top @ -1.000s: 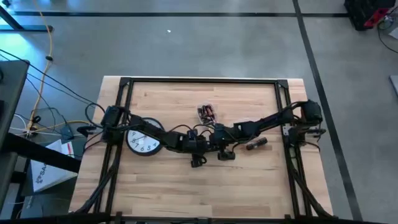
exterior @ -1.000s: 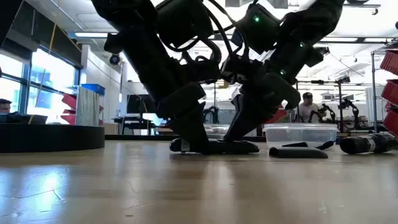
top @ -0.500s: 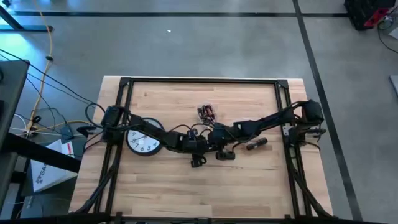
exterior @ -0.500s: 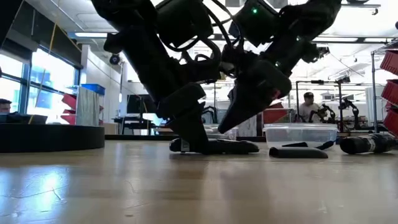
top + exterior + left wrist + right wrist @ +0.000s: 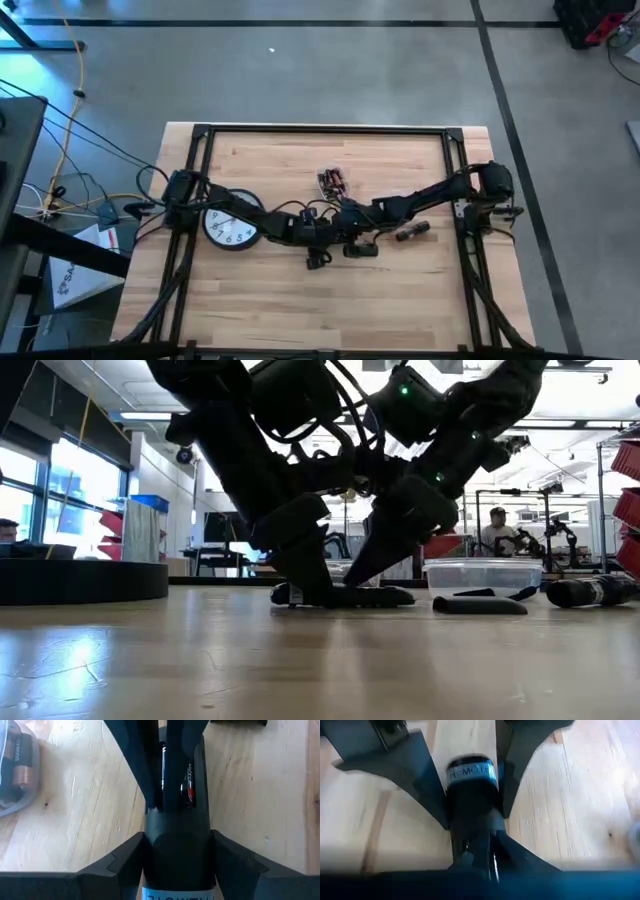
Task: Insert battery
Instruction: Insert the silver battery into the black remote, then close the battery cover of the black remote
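On the wooden table (image 5: 260,300), two dark arms meet near the centre. One round clock (image 5: 231,228) lies face up at the left side, partly under the left arm. One clear plastic tub (image 5: 332,182) holding batteries sits beyond the meeting point; in the left wrist view the batteries (image 5: 20,757) show through its wall, their number not countable. One dark cylindrical object (image 5: 412,232) lies apart to the right, under the right arm. One thin flat black piece (image 5: 478,605) lies on the table between the remote and that cylinder in the low view.

One black remote (image 5: 175,855), the task's thing, lies flat on the table at the centre, between both grippers. The left gripper (image 5: 176,865) has its two fingers closed against the sides of the remote's end, holding it. The right gripper (image 5: 472,851) is at the remote's other end, fingers drawn close together over the open battery bay; a slim cylinder, seemingly one battery (image 5: 163,762), sits between them, though the grip cannot be confirmed.

Two people are visible in the room behind the table.
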Available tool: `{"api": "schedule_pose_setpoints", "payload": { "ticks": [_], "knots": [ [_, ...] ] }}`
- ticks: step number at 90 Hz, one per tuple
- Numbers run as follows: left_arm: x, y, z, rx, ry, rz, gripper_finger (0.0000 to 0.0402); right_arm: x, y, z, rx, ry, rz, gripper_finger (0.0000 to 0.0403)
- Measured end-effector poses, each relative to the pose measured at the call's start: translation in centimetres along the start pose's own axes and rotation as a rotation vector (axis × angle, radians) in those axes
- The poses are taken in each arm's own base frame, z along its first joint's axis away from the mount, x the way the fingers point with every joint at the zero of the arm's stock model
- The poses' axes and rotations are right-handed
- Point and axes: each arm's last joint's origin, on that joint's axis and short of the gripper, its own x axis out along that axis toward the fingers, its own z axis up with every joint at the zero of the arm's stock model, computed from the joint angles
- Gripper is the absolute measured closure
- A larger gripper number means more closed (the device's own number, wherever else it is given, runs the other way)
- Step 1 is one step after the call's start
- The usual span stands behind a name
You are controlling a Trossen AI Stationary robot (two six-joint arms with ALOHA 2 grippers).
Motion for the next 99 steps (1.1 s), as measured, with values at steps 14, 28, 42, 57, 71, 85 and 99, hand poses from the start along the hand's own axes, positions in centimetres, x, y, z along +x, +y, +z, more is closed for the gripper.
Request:
{"api": "schedule_pose_setpoints", "payload": {
  "ticks": [14,28,42,57,71,85,99],
  "knots": [
    [0.0,0.0,0.0,0.003,0.000,-0.001,0.0215,-0.1,0.0,-0.3,0.002,0.034,-0.002,0.0403],
    [0.0,0.0,0.1,0.006,-0.002,-0.002,0.0215,-1.8,0.0,0.2,-0.001,0.026,-0.013,0.0403],
    [0.0,0.0,0.1,0.007,-0.002,-0.002,0.0215,-5.5,-0.4,1.6,-0.002,-0.036,-0.066,0.0403],
    [0.0,0.0,0.1,0.006,-0.003,-0.001,0.0215,-9.1,-0.7,1.4,-0.015,0.014,-0.100,0.0403],
    [0.0,0.0,0.1,0.005,-0.003,-0.002,0.0215,-11.4,-0.4,0.3,0.016,0.125,-0.086,0.0403],
    [0.0,0.0,0.1,0.005,-0.004,-0.001,0.0215,-11.9,0.2,-1.2,0.086,0.279,-0.031,0.0403],
    [0.0,0.0,0.1,0.001,-0.004,-0.002,0.0215,-11.4,1.4,-2.0,0.105,0.360,-0.015,0.0403]
  ]
}}
